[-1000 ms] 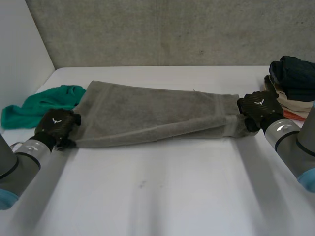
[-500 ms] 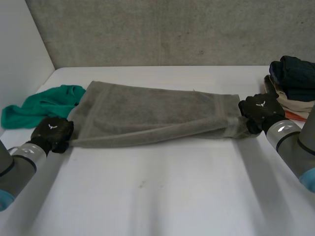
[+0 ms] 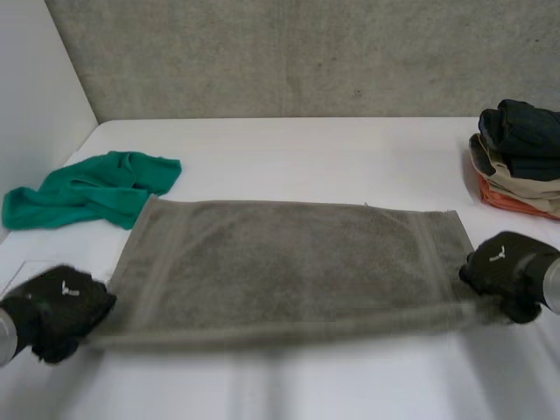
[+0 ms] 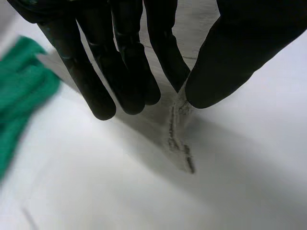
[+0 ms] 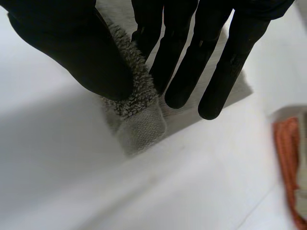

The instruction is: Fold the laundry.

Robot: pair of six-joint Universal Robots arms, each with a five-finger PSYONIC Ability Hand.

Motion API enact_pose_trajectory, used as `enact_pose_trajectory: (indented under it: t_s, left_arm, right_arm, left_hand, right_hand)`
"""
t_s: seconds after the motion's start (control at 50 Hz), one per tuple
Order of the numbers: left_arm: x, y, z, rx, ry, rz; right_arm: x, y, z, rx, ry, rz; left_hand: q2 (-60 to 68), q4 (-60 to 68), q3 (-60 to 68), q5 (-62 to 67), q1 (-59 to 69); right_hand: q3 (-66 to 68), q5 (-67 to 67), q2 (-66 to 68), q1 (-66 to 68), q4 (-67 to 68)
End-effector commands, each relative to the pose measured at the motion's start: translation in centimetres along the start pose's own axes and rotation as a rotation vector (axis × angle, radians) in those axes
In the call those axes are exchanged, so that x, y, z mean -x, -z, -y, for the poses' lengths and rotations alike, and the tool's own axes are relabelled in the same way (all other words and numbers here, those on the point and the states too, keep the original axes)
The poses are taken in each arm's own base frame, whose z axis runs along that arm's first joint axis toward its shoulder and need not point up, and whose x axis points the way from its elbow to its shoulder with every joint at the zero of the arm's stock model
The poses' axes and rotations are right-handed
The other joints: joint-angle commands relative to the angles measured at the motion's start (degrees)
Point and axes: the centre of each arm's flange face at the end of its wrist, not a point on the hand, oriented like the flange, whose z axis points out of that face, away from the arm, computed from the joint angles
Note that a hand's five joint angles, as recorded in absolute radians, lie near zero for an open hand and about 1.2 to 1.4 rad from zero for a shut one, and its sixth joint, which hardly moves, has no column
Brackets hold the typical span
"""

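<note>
As the table [image 3: 350, 149] carries the towel [image 3: 289, 262] spread between our hands, our left hand [image 3: 57, 302] pinches one near corner, thumb against fingers, our right hand [image 3: 512, 271] the other likewise; beyond the right sits a pile [image 3: 521, 157], beyond the left a green cloth [image 3: 87, 188]

Grey towel [image 3: 289, 262], green cloth [image 3: 87, 188], white table [image 3: 306, 149], navy-beige-orange pile [image 3: 521, 149]

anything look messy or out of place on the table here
Only the green cloth: it lies crumpled at the far left of the table, beside the grey towel. The towel itself is spread flat, pinched at its near corners by the left hand and right hand. Nothing looks spilled or damaged.
</note>
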Motion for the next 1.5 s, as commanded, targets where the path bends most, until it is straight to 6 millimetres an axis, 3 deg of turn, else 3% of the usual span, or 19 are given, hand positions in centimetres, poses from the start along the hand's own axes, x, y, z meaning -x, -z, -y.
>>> enact_pose_trajectory:
  t_s: [0.02, 0.16, 0.3, 0.5, 0.52, 0.54, 0.56, 0.58, 0.6, 0.62, 0.68, 0.74, 0.8, 0.86, 0.96, 1.08, 1.32, 1.46, 1.5]
  left_arm:
    - [2.2, -5.7, 4.1, -0.306, -0.033, 0.163]
    - [4.2, -12.0, 7.0, -0.412, -0.056, 0.306]
    - [5.4, -17.8, 9.6, -0.441, -0.077, 0.379]
    - [6.3, -23.0, 10.8, -0.491, -0.082, 0.429]
    - [5.7, -23.4, 11.0, -0.500, -0.086, 0.417]
    - [5.4, -23.5, 11.1, -0.502, -0.087, 0.413]
    - [4.9, -23.6, 11.2, -0.504, -0.090, 0.404]
    - [4.6, -23.5, 11.4, -0.510, -0.093, 0.398]
    - [4.1, -23.5, 11.6, -0.515, -0.096, 0.388]
    - [3.2, -23.5, 11.7, -0.517, -0.097, 0.368]
    - [2.3, -23.2, 11.6, -0.512, -0.092, 0.343]
    - [2.5, -22.4, 11.6, -0.505, -0.077, 0.341]
    - [3.2, -19.9, 12.0, -0.511, -0.030, 0.340]
    - [2.9, -18.0, 11.9, -0.513, 0.026, 0.313]
    - [3.2, -14.8, 11.4, -0.518, 0.120, 0.300]
    - [2.4, -12.6, 10.8, -0.542, 0.185, 0.267]
    - [0.9, -12.6, 10.1, -0.537, 0.184, 0.236]
    - [0.7, -12.6, 9.9, -0.533, 0.185, 0.233]
    - [0.6, -12.5, 9.9, -0.531, 0.185, 0.232]
  right_arm:
    - [-2.2, -6.7, -0.3, -0.090, -0.150, -0.155]
    - [-2.4, -9.7, 2.5, -0.175, -0.110, -0.298]
    - [-3.8, -13.0, 3.3, -0.230, -0.098, -0.433]
    - [-4.4, -16.9, 4.3, -0.264, -0.084, -0.508]
    - [-4.6, -17.3, 4.3, -0.262, -0.083, -0.535]
    - [-4.7, -17.4, 4.4, -0.258, -0.084, -0.545]
    - [-4.7, -17.5, 4.3, -0.252, -0.085, -0.550]
    - [-4.5, -17.5, 4.4, -0.250, -0.086, -0.550]
    - [-4.4, -17.3, 4.6, -0.254, -0.097, -0.550]
    - [-4.3, -17.1, 4.7, -0.258, -0.100, -0.547]
    - [-4.0, -16.2, 4.6, -0.260, -0.132, -0.533]
    - [-3.6, -14.2, 4.3, -0.251, -0.178, -0.501]
    - [-3.5, -12.3, 4.3, -0.251, -0.204, -0.470]
    - [-2.2, -10.3, 3.6, -0.233, -0.227, -0.359]
    - [-1.6, -8.9, 0.4, -0.147, -0.346, -0.206]
    - [-1.5, -9.0, -1.4, -0.143, -0.412, -0.166]
    - [-1.8, -11.0, -2.5, -0.185, -0.407, -0.221]
    - [-1.5, -12.6, -3.3, -0.168, -0.398, -0.216]
    - [-1.6, -12.5, -3.6, -0.148, -0.406, -0.229]
  left_hand:
    - [11.4, 11.2, 11.7, 13.8, 14.4]
    - [11.4, 11.2, 11.7, 13.8, 14.4]
    - [11.4, 11.2, 11.7, 13.8, 14.4]
    - [11.4, 11.2, 11.7, 13.8, 14.4]
    - [11.4, 11.2, 11.7, 13.8, 14.4]
    - [11.4, 11.2, 11.7, 13.8, 14.4]
    - [-16.7, -16.9, -16.4, -14.3, -13.7]
    - [-44.1, -44.3, -43.9, -41.7, -41.2]
    - [-58.6, -58.8, -58.3, -56.2, -55.6]
    - [-54.1, -54.3, -53.8, -51.7, -51.1]
    - [-58.6, -58.8, -58.3, -56.2, -55.6]
    - [-58.6, -58.8, -58.3, -56.2, -55.6]
    - [-58.6, -58.8, -58.3, -56.2, -55.6]
    - [-58.6, -58.8, -58.3, -56.2, -55.6]
    - [-58.5, -58.8, -58.3, -56.1, -55.6]
    - [-58.3, -58.6, -58.1, -55.9, -55.4]
    - [-58.2, -58.4, -57.9, -55.8, -55.2]
    - [-58.2, -58.4, -57.9, -55.8, -55.2]
    - [-58.2, -58.4, -57.9, -55.8, -55.2]
  right_hand:
    - [11.9, 11.7, 12.7, 17.1, 11.4]
    - [11.9, 11.7, 12.7, 17.1, 11.4]
    - [11.9, 11.7, 12.7, 17.1, 11.4]
    - [11.9, 11.7, 12.7, 17.1, 11.4]
    - [-3.0, -3.2, -2.2, 2.2, -3.6]
    - [-31.7, -31.9, -30.9, -26.4, -32.2]
    - [-58.1, -58.3, -57.3, -52.9, -58.6]
    - [-58.1, -58.3, -57.3, -52.9, -58.6]
    - [-58.1, -58.3, -57.3, -52.9, -58.6]
    - [-58.1, -58.3, -57.3, -52.9, -58.6]
    - [-58.1, -58.3, -57.3, -52.9, -58.6]
    - [-58.1, -58.3, -57.3, -52.9, -58.6]
    - [-58.1, -58.3, -57.3, -52.9, -58.6]
    - [-58.1, -58.3, -57.3, -52.9, -58.6]
    - [-51.8, -52.0, -51.0, -46.6, -52.4]
    - [-42.1, -42.3, -41.3, -36.8, -42.6]
    - [-32.3, -32.5, -31.5, -27.1, -32.8]
    - [11.8, 11.6, 12.6, 17.1, 11.3]
    - [11.9, 11.7, 12.7, 17.1, 11.4]
